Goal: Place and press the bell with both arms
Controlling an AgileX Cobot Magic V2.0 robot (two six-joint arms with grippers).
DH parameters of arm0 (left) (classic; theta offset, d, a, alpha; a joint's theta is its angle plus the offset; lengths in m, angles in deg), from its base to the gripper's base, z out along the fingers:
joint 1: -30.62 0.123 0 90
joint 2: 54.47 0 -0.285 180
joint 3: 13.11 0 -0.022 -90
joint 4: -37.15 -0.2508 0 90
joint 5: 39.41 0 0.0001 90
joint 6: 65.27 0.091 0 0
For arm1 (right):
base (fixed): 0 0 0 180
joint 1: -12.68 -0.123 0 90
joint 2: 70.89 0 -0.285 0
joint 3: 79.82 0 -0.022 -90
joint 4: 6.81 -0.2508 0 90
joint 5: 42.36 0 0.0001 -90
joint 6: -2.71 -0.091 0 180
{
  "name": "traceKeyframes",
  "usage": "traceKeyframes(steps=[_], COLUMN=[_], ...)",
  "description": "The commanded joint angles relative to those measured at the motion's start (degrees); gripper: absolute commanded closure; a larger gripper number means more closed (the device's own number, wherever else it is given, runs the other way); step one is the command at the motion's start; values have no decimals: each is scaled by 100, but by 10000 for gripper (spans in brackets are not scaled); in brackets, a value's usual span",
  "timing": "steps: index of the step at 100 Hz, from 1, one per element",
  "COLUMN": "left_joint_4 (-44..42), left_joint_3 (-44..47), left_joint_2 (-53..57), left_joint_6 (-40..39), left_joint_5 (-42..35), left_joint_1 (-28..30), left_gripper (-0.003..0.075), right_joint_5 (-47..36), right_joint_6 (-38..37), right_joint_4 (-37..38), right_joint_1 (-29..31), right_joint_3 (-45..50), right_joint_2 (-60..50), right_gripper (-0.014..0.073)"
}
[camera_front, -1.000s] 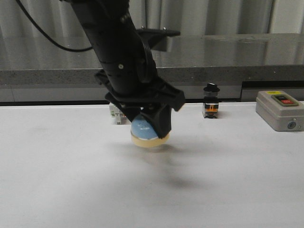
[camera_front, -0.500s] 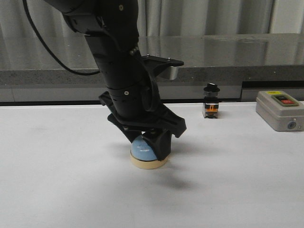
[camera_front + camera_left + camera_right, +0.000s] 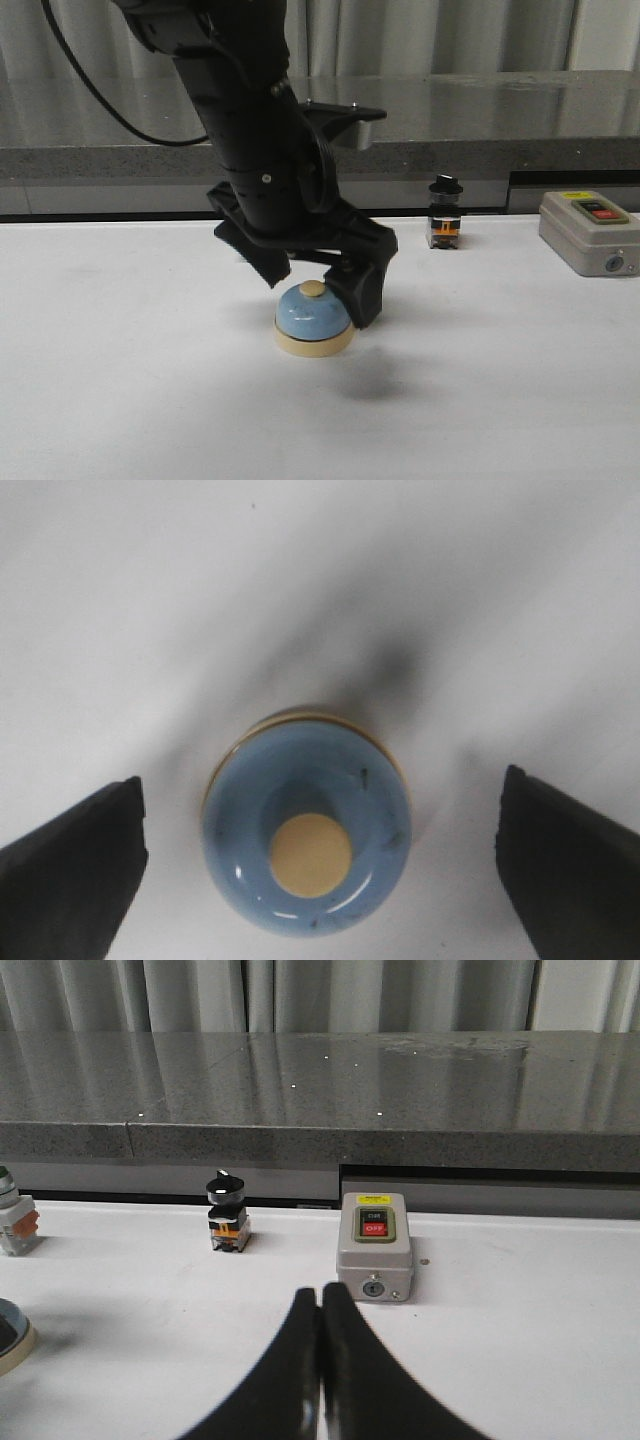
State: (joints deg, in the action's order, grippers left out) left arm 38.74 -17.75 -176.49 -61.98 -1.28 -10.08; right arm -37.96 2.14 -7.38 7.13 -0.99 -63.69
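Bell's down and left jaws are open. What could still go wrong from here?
1. The left gripper straddles the bell closely; one finger sits right beside the dome, so a slanted retreat could nudge it.
2. The right gripper is shut, far from the bell; its press must land squarely on the small cream button.

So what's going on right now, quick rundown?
Left hand open, fingers astride the small light-blue dome bell, not touching. Bell upright on the white table. Right hand shut, empty. Cream button uncovered, left hand still in the way.
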Motion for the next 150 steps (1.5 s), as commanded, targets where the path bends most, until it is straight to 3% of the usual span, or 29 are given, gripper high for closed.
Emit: traceKeyframes(steps=[1, 32, 84, 104, 125, 150], left_joint_4=[93, 80, 139, 139, 139, 139], left_joint_3=[-159, 407, 3526, 4382, 4870, 4962], left_joint_2=[643, 1778, 4831, 6211, 7534, 8519], left_joint_6=[-155, -409, -590, -604, -604, -604], left_joint_5=[-176, -626, -1832, -1872, -1861, -1755], left_joint_1=[-28, 466, 2626, 3054, 3068, 3068], left_gripper=[52, 52, 52, 71, 234, 619], right_joint_5=[-501, -501, -501, -501, -501, -501], right_joint_6=[57, 57, 57, 57, 57, 57], right_joint_4=[57, 57, 57, 57, 57, 57], right_joint_1=[27, 27, 27, 27, 27, 27], right_joint_3=[-89, -89, -89, -89, -89, -89], right_joint_2=[-93, -93, -93, -93, -93, -93], right_gripper=[653, 653, 653, 653, 653, 653])
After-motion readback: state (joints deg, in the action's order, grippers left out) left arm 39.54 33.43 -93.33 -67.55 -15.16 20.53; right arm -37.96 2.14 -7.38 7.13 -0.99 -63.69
